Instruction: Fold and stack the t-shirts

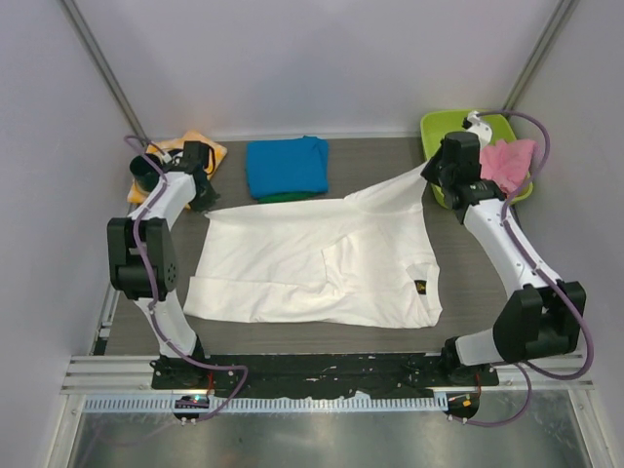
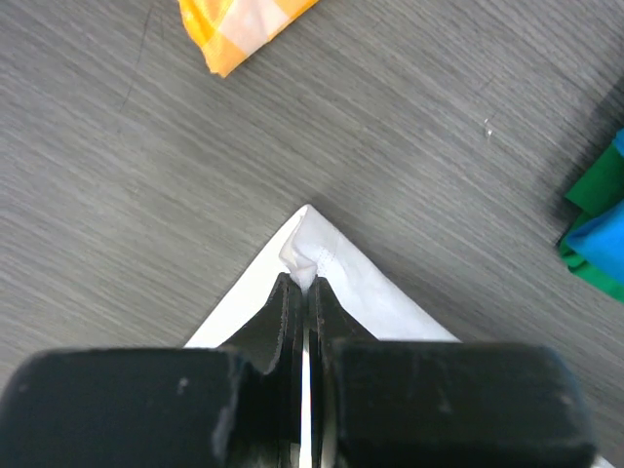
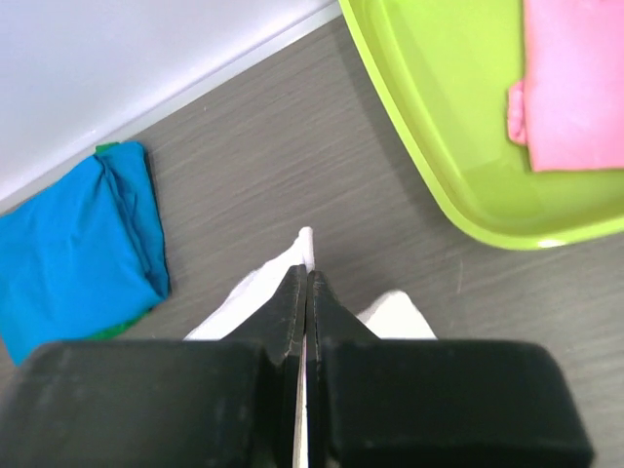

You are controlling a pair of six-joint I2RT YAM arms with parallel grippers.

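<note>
A large white t-shirt (image 1: 322,268) lies spread across the middle of the table, plain side up with a small dark label near its right edge. My left gripper (image 1: 202,200) is shut on its far left corner (image 2: 310,255), low over the table. My right gripper (image 1: 436,175) is shut on the far right corner (image 3: 305,244), which is lifted, so the cloth rises toward it. A folded turquoise-blue t-shirt (image 1: 286,166) rests on a green one (image 1: 283,196) at the back centre, also seen as the blue stack (image 3: 73,253) in the right wrist view.
A lime-green tub (image 1: 458,127) at the back right holds a pink cloth (image 1: 509,164). An orange-and-white checked cloth (image 1: 200,151) lies at the back left. White walls close in the back and sides.
</note>
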